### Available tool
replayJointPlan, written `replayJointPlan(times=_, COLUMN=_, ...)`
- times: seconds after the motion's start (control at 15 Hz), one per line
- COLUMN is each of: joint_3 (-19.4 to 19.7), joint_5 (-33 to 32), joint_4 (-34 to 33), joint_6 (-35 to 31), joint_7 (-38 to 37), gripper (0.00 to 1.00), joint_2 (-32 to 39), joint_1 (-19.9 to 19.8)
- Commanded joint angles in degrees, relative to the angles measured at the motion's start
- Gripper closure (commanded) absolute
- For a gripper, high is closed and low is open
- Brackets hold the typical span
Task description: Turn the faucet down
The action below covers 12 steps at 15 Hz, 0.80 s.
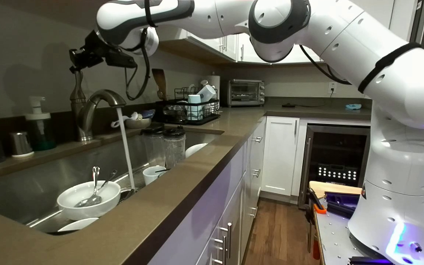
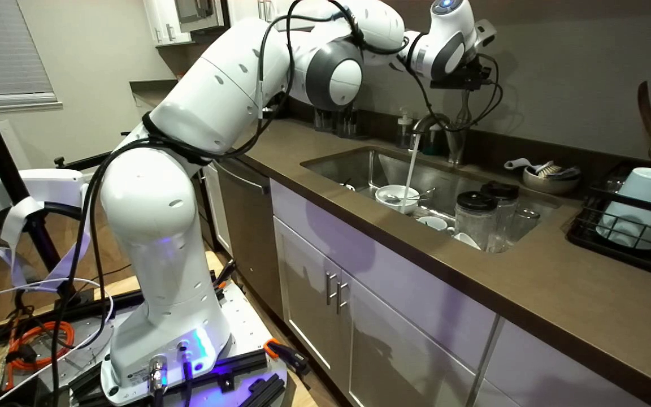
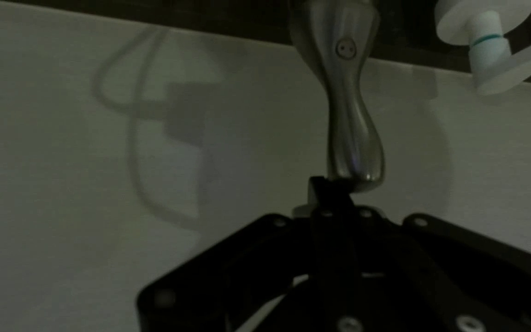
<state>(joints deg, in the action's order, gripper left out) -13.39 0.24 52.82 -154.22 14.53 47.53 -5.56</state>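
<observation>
The brushed-steel faucet [image 1: 86, 119] stands behind the sink in both exterior views [image 2: 456, 148]. Its lever handle [image 1: 78, 86] points straight up; it also shows in the wrist view [image 3: 355, 143]. A stream of water [image 1: 126, 145] runs from the arched spout [image 1: 106, 96] into the sink. My black gripper [image 1: 74, 67] is at the top end of the handle, seen also in an exterior view [image 2: 464, 87]. In the wrist view, the fingers [image 3: 332, 186] are together and their tips overlap the handle's end. Nothing shows between them. Whether they touch the handle is hard to tell.
The steel sink [image 1: 24, 187] holds a white bowl [image 1: 90, 210] with spoons, a mug [image 1: 152, 175] and tall lidded jars [image 1: 174, 151]. Soap dispensers [image 1: 39, 121] stand beside the faucet. A dish rack [image 2: 613, 249] is on the counter. The wall rises close behind.
</observation>
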Motion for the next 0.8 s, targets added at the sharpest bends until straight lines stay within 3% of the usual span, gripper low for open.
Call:
replayJointPlan(times=0.0, joint_3=0.8, joint_5=-0.91, joint_4=-1.48, joint_6=4.09, joint_7=0.2, gripper=0.98, joint_2=-0.08, joint_1=0.4)
replayJointPlan(times=0.73, joint_3=0.61, joint_5=-0.47, joint_4=0.62, joint_6=3.02, joint_7=0.19, gripper=0.98, joint_2=-0.47, joint_1=0.01)
